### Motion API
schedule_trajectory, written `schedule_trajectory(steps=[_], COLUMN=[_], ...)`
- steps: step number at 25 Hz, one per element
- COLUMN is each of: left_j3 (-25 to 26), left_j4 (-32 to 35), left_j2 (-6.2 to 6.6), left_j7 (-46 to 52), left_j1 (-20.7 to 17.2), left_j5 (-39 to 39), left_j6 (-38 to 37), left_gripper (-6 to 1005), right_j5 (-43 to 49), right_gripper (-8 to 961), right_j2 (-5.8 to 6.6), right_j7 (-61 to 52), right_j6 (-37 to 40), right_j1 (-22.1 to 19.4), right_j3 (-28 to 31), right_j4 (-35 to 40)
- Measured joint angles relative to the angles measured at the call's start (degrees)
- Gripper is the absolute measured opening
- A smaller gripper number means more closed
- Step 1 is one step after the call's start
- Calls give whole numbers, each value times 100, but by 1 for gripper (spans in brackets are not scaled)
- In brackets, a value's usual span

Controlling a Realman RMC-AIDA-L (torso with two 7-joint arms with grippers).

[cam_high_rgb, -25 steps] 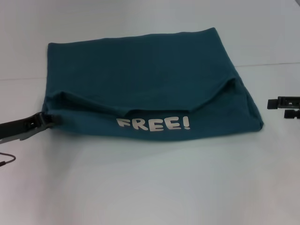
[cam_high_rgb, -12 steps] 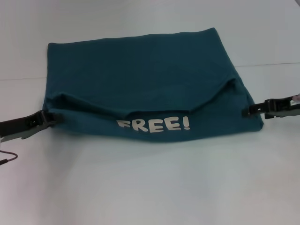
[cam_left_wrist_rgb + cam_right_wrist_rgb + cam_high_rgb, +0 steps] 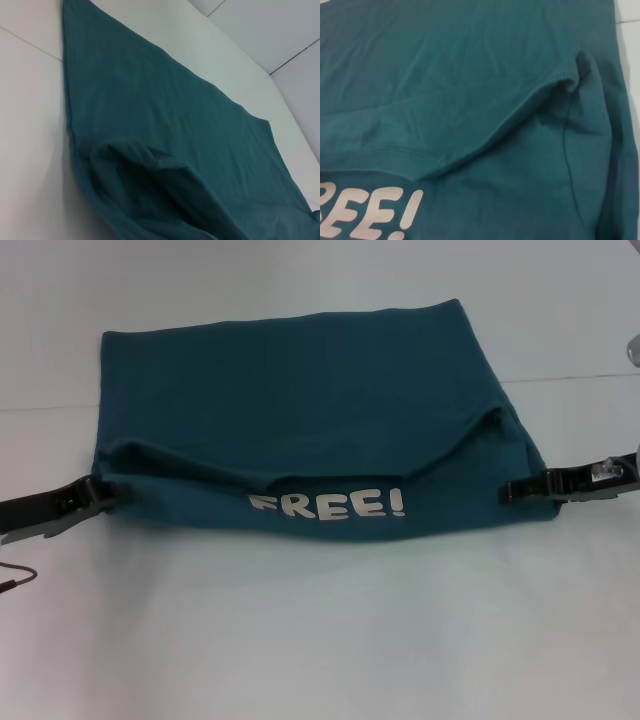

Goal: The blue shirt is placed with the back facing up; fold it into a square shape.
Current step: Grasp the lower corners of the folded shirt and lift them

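Two tools, left tool (image 3: 108,490) and right tool (image 3: 508,491), flank one blue shirt (image 3: 300,420).

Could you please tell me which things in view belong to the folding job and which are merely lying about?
Part of the job:
- blue shirt, partly folded, "FREE!" lettering showing
- left hand at its left edge
- right hand at its right edge

Lying about:
- nothing
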State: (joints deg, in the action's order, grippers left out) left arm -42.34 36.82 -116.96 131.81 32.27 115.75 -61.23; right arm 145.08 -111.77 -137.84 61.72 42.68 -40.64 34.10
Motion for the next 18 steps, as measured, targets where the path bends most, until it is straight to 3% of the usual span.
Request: schedule_trajectory(steps=[7, 13, 18], left_j3=[6, 7, -2], left_j4=[0, 0, 0], left_j2=[-2, -6, -12], left_j7=[0, 0, 3], left_j1=[5, 29, 32], left_j5=[0, 0, 0], left_j6=[0, -2, 13], left_gripper=[34, 34, 34], right_j5=[-22, -50, -52], right_gripper=[889, 699, 457], right_j2=[-22, 12, 25], right_j7=[-34, -44, -44], right_j6=[-13, 26, 48], right_j1=[3, -5, -10], right_j3=[-12, -21, 11], right_j4=[-35, -32, -10])
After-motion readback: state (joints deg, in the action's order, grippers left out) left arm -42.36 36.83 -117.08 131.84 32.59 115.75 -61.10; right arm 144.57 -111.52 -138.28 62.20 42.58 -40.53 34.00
